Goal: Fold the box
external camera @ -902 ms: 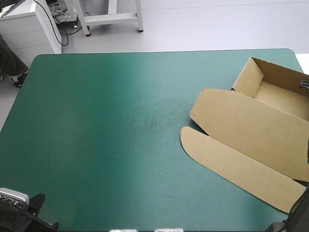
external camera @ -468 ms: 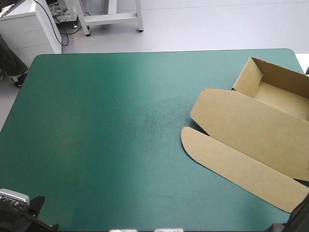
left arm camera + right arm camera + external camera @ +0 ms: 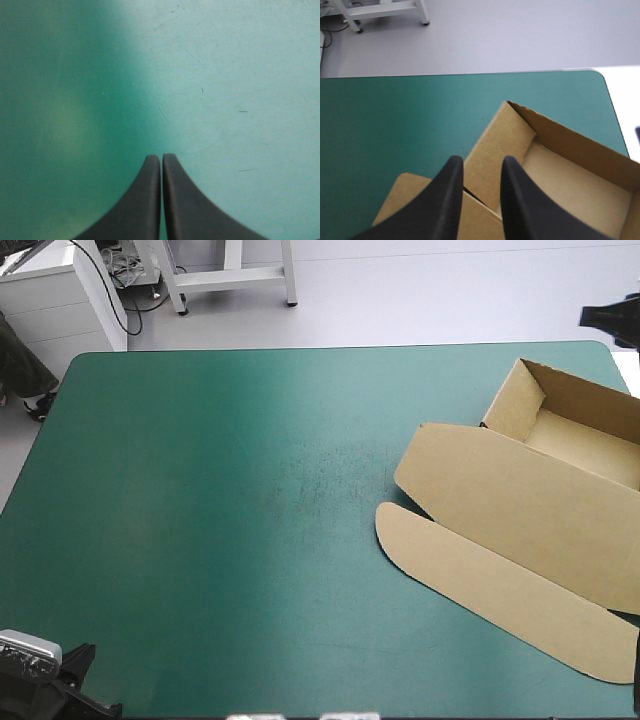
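- One table [image 3: 200,540] under a teal-green cover, bare over its whole left and middle.
- One box [image 3: 520,510] of brown board, logged at the table's right side, reaching toward the far right corner. It stands as an open tray with the lid flat.
- Its tray [image 3: 585,445]: walls raised, open side up, nothing inside that I can see. It sits farthest right and is cut off by the high view's edge.
- Its lid [image 3: 500,485]: flat on the cover, on the tray's near-left side.
- One flap [image 3: 480,590] with a rounded end, lying flat along the lid's near edge.
- My left gripper [image 3: 161,159]: fingers pressed together into one point, nothing between them, over bare cover and well apart from the box.
- My right gripper [image 3: 481,162]: fingers spread with a clear gap, holding nothing. It is over the box, and the tray's short end wall shows through the gap.
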Controlling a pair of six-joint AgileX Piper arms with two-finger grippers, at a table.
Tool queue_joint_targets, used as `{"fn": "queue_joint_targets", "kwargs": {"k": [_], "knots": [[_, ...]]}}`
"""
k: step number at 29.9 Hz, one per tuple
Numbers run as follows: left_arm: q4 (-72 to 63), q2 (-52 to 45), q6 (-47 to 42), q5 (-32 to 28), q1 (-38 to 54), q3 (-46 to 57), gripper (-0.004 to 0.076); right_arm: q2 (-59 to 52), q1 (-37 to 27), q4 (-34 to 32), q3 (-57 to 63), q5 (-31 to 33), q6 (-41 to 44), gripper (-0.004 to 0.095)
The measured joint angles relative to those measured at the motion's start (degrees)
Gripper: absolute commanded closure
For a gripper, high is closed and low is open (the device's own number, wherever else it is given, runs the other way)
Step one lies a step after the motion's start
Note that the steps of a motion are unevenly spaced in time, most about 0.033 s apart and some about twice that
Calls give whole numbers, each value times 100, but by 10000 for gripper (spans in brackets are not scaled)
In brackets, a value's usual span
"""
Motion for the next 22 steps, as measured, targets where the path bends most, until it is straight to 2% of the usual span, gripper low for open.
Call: {"fn": "queue_joint_targets", "kwargs": {"k": [6, 11, 16, 22], "knots": [[-55, 0, 0, 0, 0, 0, 731, -1262, 1618, -514, 306, 6, -7, 790], [-262, 0, 0, 0, 0, 0, 731, -2369, 2501, -754, 1386, 6, -7, 918], [-417, 0, 13, -6, 0, 0, 731, -3623, 2700, -1312, 3282, -49, 137, 916], [-501, 0, 24, -261, 0, 0, 731, -5164, 2700, -1823, 5747, -817, 339, 913]]}}
